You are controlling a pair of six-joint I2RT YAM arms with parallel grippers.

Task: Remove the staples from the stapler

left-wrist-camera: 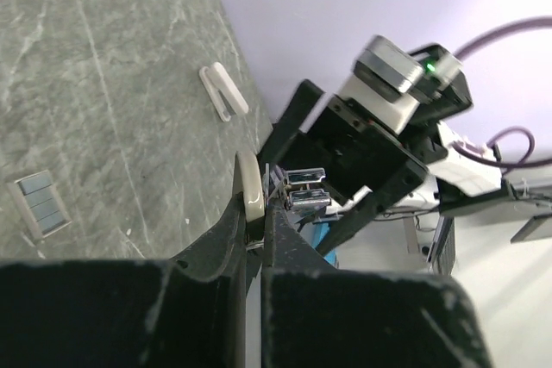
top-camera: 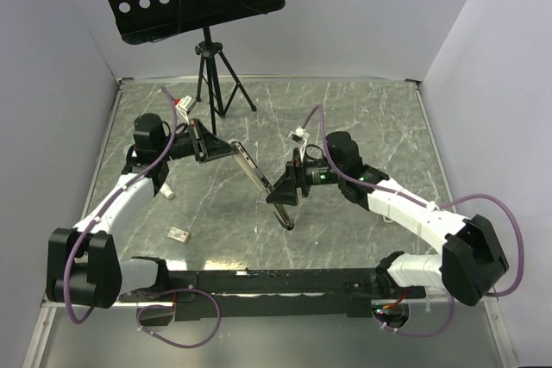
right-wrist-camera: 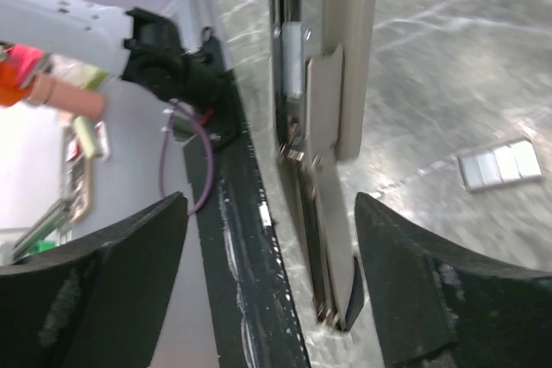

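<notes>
Left claw (left-wrist-camera: 256, 221): black fingers pinched tight on the cream-tipped end of the slim silvery-grey stapler (top-camera: 254, 170) with its thin dark base bar.
Right claw (right-wrist-camera: 269, 204): fingers apart, straddling the stapler's other end, not touching it as far as I can see.
Stapler: middle of the top view, slanting from upper left to lower right, seemingly held clear of the grey marbled surface (top-camera: 362, 127).
Staples: none I can make out.
Handling: probably light, stiff, smooth metal; likely slippery, and the hinge may swing.
Hold: across the narrow sides.

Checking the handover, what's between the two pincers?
The stapler: the left pincer grips one end, and its other end reaches the open right pincer. The top external view shows it.
</notes>
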